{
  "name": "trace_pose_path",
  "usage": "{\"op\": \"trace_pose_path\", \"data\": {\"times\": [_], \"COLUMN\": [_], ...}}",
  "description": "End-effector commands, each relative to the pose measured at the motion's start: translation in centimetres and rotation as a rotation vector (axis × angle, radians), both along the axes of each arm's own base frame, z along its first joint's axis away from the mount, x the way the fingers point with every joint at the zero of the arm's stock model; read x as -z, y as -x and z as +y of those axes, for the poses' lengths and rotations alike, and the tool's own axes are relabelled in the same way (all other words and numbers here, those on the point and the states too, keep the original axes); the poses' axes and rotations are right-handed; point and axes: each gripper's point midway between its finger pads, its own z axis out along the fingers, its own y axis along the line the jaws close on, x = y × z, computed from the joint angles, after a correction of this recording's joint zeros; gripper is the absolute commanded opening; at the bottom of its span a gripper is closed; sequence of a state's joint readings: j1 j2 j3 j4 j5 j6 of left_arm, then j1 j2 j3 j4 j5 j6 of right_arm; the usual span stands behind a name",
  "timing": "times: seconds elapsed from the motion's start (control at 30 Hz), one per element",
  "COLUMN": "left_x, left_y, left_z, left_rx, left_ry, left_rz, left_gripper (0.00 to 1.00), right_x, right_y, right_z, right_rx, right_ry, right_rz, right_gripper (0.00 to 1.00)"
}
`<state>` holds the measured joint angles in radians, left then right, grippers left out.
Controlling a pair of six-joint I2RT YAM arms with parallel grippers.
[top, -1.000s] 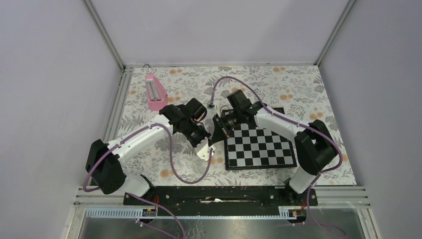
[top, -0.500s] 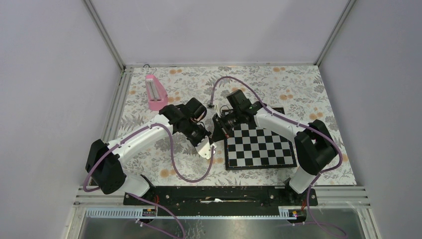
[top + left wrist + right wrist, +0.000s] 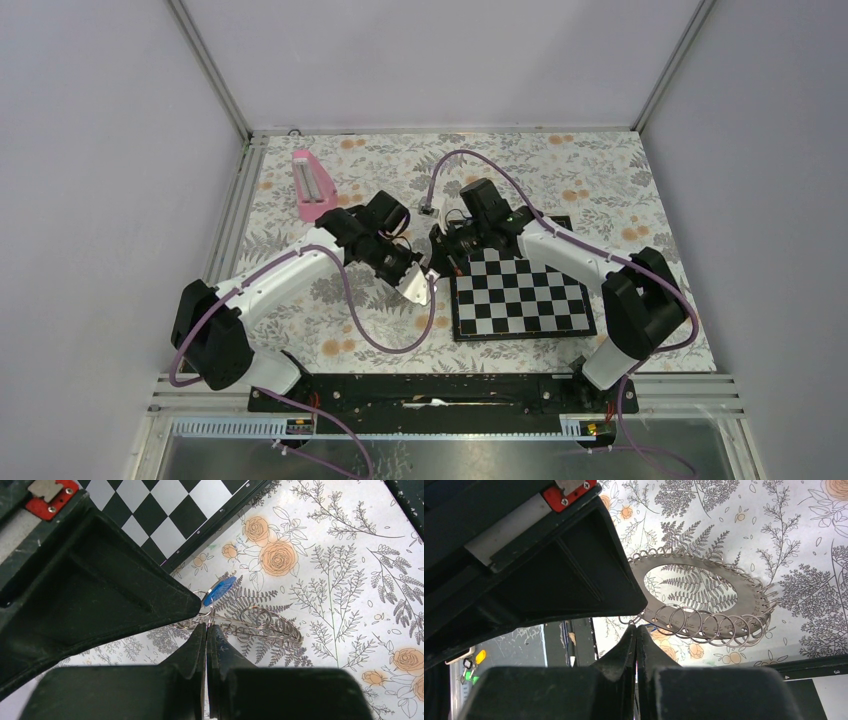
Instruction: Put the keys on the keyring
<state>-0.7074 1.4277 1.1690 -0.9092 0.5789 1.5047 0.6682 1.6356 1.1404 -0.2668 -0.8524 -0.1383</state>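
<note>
The keyring (image 3: 704, 596) is a flat dark-grey ring with several small wire rings (image 3: 724, 625) along its edge. It hangs tilted above the floral cloth in the right wrist view. My right gripper (image 3: 636, 626) is shut on a wire ring at its near edge. In the left wrist view the keyring (image 3: 267, 625) shows edge-on. The blue-headed key (image 3: 220, 590) hangs beside it on a small ring. My left gripper (image 3: 206, 625) is shut on thin wire just below the key. In the top view the left gripper (image 3: 424, 282) and right gripper (image 3: 441, 262) meet tip to tip.
A chessboard (image 3: 520, 295) lies just right of the grippers, its corner under them. A pink wedge-shaped object (image 3: 315, 187) lies at the back left. The right arm's wrist camera sits behind the grippers. Metal frame rails border the cloth.
My left gripper has shifted and turned slightly, staying at about the same height. The right arm has shifted slightly back and right.
</note>
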Motion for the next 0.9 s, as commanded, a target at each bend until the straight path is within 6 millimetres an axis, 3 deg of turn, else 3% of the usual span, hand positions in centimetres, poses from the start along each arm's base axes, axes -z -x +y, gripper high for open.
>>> {"op": "trace_pose_path", "data": {"times": [0.0,0.6,0.87], "left_x": [-3.2,-4.9,-5.5], "left_y": [-0.9,-1.4,-1.5], "left_z": [-1.9,-2.4,-1.8], "left_rx": [-0.006,-0.025,-0.040], "left_ry": [0.150,0.211,0.266], "left_rz": [-0.045,-0.032,0.013], "left_gripper": [0.00,0.00,0.00], "right_x": [-1.3,-0.8,-2.3], "right_y": [-0.2,-0.5,0.0], "right_z": [0.4,0.2,-0.2], "right_rx": [-0.011,0.005,-0.016], "right_ry": [-0.041,-0.023,-0.096], "right_rz": [-0.070,-0.078,-0.093], "right_gripper": [0.00,0.00,0.00]}}
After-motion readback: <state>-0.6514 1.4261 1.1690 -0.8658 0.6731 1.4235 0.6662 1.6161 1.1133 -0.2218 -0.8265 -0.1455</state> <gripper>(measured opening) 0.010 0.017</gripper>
